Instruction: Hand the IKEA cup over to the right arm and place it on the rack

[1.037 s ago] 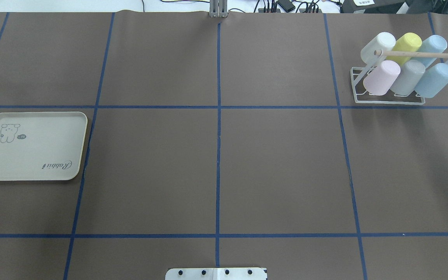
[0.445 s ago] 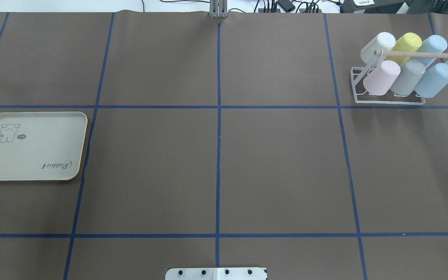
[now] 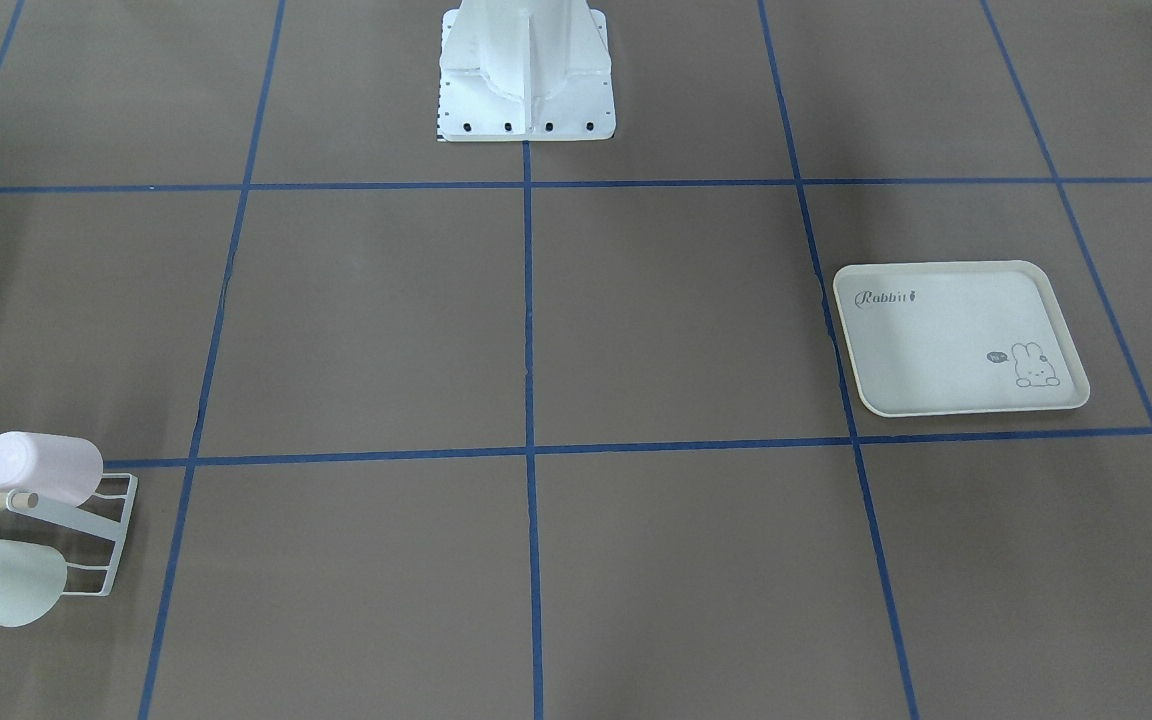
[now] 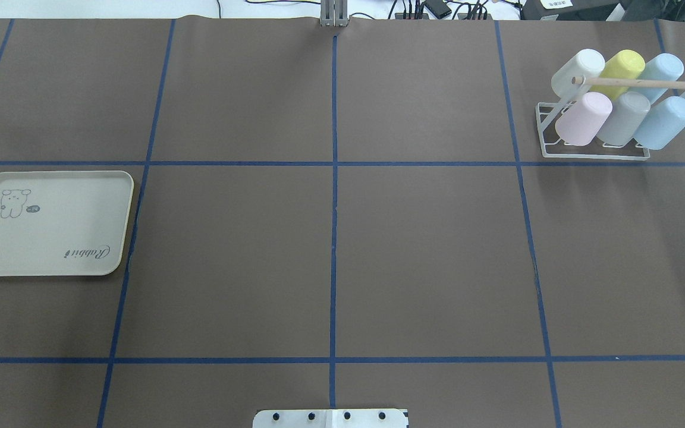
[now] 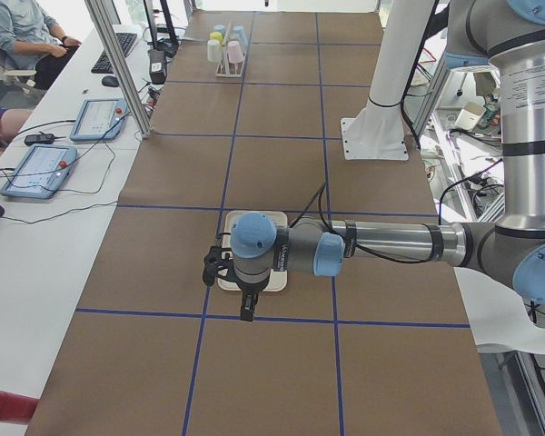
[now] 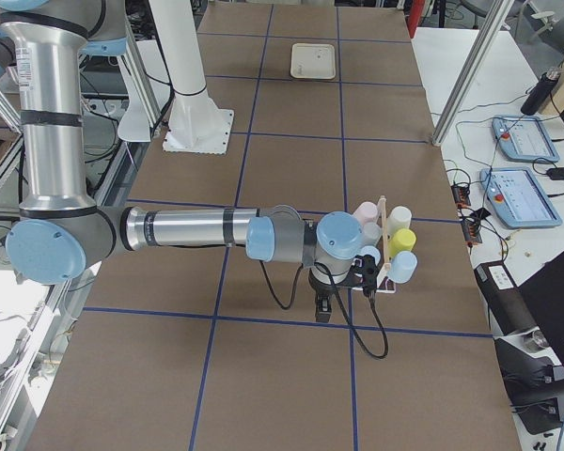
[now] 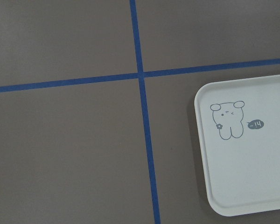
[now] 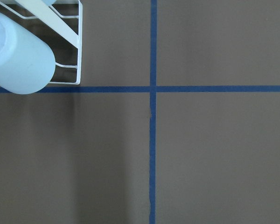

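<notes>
Brown tbl (image 4: 437,249), cups (image 4: 583,119) on rack (image 4: 646,84), R arm (image 6: 188,227) jaws nearby

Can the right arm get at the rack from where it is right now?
Probably yes. In the exterior right view the right arm hangs close beside the rack, and its wrist view shows the rack's corner with bare table next to it. Nothing stands between them.
</notes>
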